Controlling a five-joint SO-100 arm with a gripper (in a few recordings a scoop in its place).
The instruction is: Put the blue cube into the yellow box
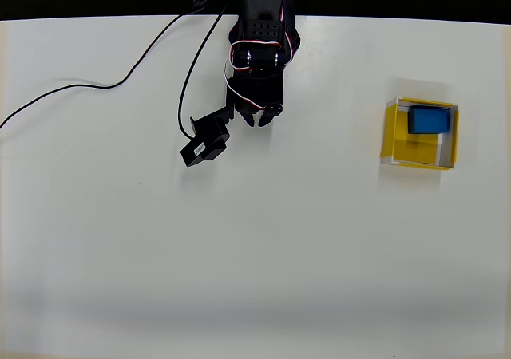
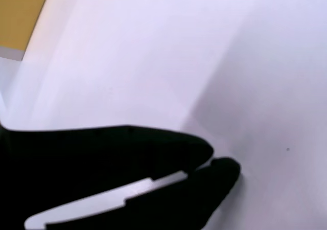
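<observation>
End effector [image 1: 259, 120] closed, empty, blue cube [image 1: 429, 120] inside yellow box [image 1: 391, 136]

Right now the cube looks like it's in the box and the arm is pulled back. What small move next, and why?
Probably none beyond keeping the arm parked. In the overhead view the cube sits inside the box, in its upper part, and the pincer is far off to the left near the arm's base, holding nothing. In the wrist view its fingertips nearly touch over bare table. The job looks done.
</observation>
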